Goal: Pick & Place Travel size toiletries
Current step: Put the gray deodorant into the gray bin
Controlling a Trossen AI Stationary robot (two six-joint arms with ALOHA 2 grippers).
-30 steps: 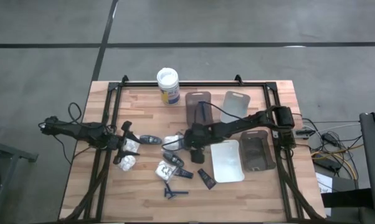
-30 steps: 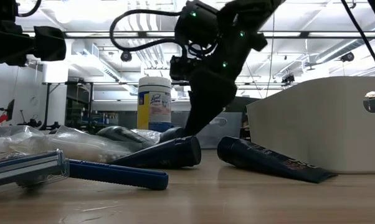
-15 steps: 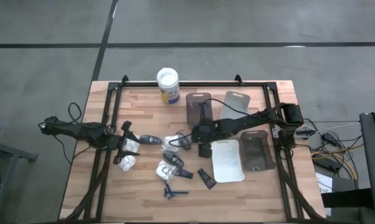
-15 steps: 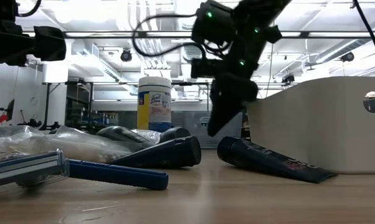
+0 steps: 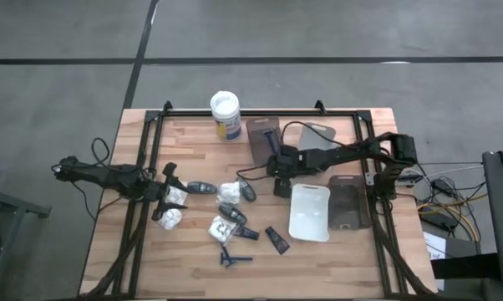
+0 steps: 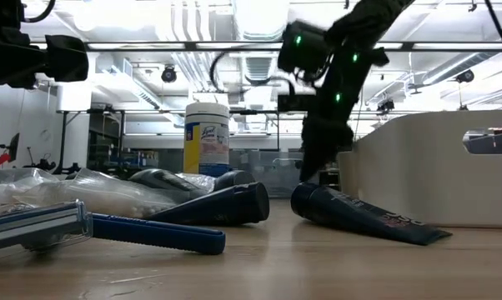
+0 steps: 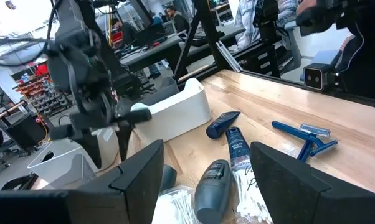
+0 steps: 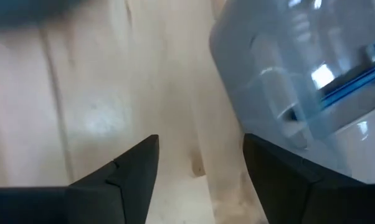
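Note:
The travel size toiletries lie loose on the wooden table (image 5: 193, 251): dark oval bottles (image 5: 201, 187) (image 5: 245, 192), white packets (image 5: 222, 227), black tubes (image 5: 276, 240) (image 6: 359, 215) and a blue razor (image 5: 233, 257) (image 6: 151, 234). Another blue razor (image 5: 269, 138) (image 8: 352, 87) lies in a grey tray (image 5: 264, 144). My right gripper (image 5: 280, 189) (image 6: 313, 171) (image 8: 200, 168) hangs open above bare wood, between that tray and the pile, with nothing between its fingers. My left gripper (image 5: 170, 191) (image 7: 206, 180) rests open at the table's left, facing the pile.
A white tray (image 5: 310, 211) (image 6: 434, 167) lies askew beside a dark grey tray (image 5: 350, 205) at the right. A clear tray (image 5: 318, 134) and a white-lidded tub (image 5: 225, 114) (image 6: 207, 137) stand at the far side. A black frame (image 5: 143, 167) borders the table.
My right gripper has left the pile of toiletries and travelled toward the table's right and far side, rising slightly and tipping less steeply, with nothing in it. The white tray has slid and turned a little toward the dark grey tray beside it.

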